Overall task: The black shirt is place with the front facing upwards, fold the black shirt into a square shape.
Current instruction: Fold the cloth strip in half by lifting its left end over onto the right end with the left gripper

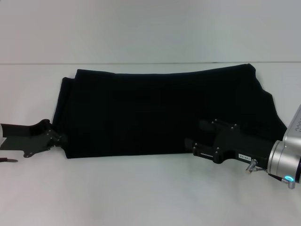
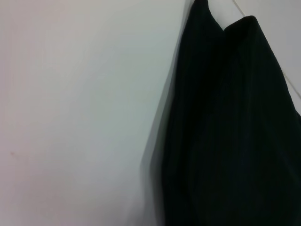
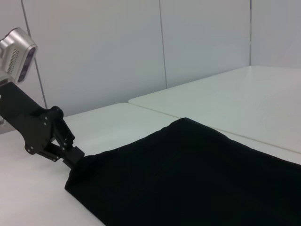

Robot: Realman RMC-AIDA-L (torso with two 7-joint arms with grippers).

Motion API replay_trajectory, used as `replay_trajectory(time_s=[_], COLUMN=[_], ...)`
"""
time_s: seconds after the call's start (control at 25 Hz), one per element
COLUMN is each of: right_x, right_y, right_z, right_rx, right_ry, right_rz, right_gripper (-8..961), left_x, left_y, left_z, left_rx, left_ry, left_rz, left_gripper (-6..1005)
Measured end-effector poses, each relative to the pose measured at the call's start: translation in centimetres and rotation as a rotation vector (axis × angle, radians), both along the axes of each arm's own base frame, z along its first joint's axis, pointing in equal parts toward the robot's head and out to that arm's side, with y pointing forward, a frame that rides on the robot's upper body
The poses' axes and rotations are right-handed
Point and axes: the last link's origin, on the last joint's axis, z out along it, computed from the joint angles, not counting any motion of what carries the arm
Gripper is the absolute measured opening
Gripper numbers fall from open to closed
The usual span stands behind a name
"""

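Black cloth, the black shirt [image 1: 155,113], lies spread flat across the middle of the white tabletop [image 1: 141,193] as a wide band, already doubled over; layered edges show at its left end. No lettering or label visible, so which face is up cannot be told.

Left gripper [image 1: 60,139] sits at the shirt's near left corner, low on the tabletop. From the right wrist view its fingers meet the corner and the cloth puckers there [image 3: 77,162], so it looks pinched closed on the hem. Right gripper [image 1: 194,147] rests on the shirt's near edge toward the right end; black on black, but it is wide open, not gripping.

Handling judgement: light, limp, no stiffness, it will sag and drag if lifted by one point. The fabric grips the tabletop a bit, so layers may slide or bunch. Best hold is at corners or folded hems, catching all layers, both ends lifted together. Next fold is likely end over end to get the square.
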Motion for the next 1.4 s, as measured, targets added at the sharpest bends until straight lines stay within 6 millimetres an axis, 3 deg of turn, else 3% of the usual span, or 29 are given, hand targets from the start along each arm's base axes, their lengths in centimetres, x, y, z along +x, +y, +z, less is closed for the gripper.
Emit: replay_trajectory(time_s=[0.24,0.88,1.4], right_x=[-0.04,0.05,0.05], right_y=[0.03,0.04,0.02], right_z=[-0.01,-0.06,-0.12], right_rx=[-0.001,0.0,-0.002], right_ry=[-0.001,-0.004,-0.005], right_rz=[0.002,-0.004,-0.005], right_gripper=[766,765,765], left_x=[-0.27,-0.25,0.16], left_y=[-0.2,0.03,0.38], left_z=[-0.07,0.5,0.19], left_rx=[0.009,0.015,0.009], left_ry=[-0.002,0.017,0.023], left_rz=[0.004,-0.002,-0.014], left_gripper=[129,811,788])
